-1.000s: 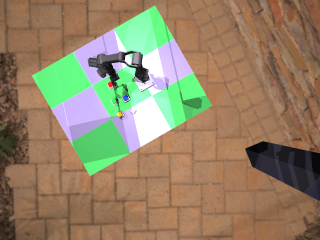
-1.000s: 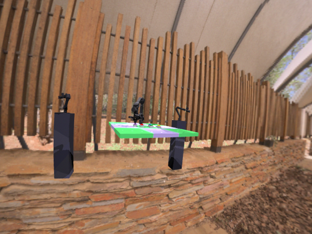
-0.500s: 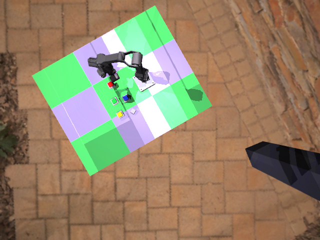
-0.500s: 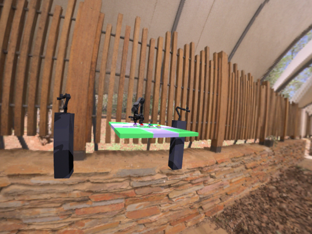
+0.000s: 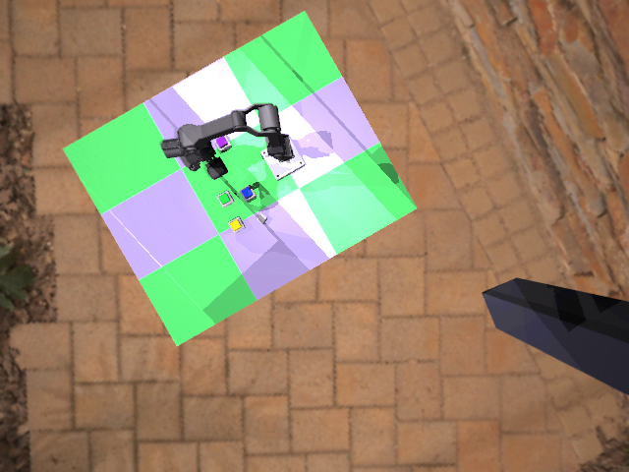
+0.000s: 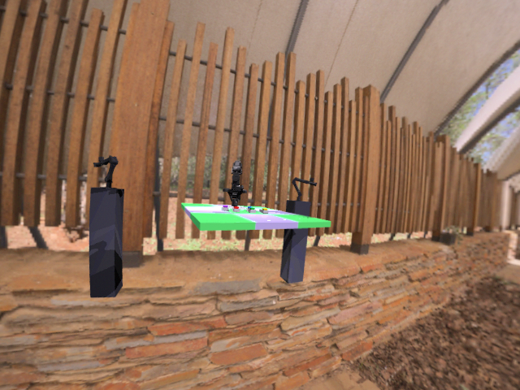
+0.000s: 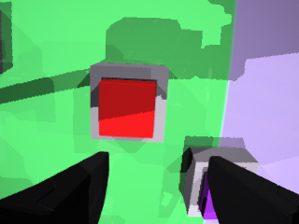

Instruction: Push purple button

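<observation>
The purple button (image 5: pixel 221 142) (image 6: pixel 225 207) (image 7: pixel 209 210) stands in its grey housing; in the wrist view the right finger covers part of it. My gripper (image 5: pixel 216 169) (image 7: pixel 159 164) is open and empty, held above the table beside the purple button. The red button (image 6: pixel 236 208) (image 7: pixel 127 109) lies ahead of the fingertips in the wrist view; the arm hides it in the top view. No contact with a button shows.
The blue button (image 5: pixel 247 193), green button (image 5: pixel 225 198) and yellow button (image 5: pixel 236 223) stand nearby. A small pale block (image 5: pixel 261 217) lies right of the yellow one. Dark pillars (image 6: pixel 106 243) (image 6: pixel 292 256) carry other arms.
</observation>
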You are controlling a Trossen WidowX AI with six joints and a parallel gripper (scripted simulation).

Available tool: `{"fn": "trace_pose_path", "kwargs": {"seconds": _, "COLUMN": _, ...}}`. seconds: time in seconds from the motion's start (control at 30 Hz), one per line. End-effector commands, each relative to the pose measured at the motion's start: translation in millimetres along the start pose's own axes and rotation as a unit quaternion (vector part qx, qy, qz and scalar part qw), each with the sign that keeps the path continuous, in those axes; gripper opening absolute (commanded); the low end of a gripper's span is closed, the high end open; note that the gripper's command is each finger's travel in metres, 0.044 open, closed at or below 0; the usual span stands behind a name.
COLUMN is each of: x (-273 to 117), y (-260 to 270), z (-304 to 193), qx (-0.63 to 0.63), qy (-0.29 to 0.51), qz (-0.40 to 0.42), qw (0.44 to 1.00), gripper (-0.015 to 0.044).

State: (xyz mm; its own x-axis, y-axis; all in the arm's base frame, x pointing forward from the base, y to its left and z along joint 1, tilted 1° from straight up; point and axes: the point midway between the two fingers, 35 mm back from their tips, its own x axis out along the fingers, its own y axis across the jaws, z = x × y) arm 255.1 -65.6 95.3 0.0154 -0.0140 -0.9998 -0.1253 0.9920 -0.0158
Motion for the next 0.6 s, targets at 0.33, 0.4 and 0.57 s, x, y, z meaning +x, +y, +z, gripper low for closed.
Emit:
{"fn": "trace_pose_path", "kwargs": {"seconds": 0.33, "x": -35.0, "y": 188.9, "z": 39.8, "qx": -0.001, "qy": -0.001, "qz": 0.013, "qw": 1.000, "gripper": 0.0400}}
{"fn": "trace_pose_path", "kwargs": {"seconds": 0.4, "x": -40.1, "y": 218.8, "z": 33.5, "qx": -0.001, "qy": 0.000, "qz": 0.015, "qw": 1.000, "gripper": 0.0400}}
{"fn": "trace_pose_path", "kwargs": {"seconds": 0.57, "x": -52.3, "y": 288.6, "z": 4.8, "qx": -0.001, "qy": 0.002, "qz": 0.019, "qw": 1.000, "gripper": 0.0400}}
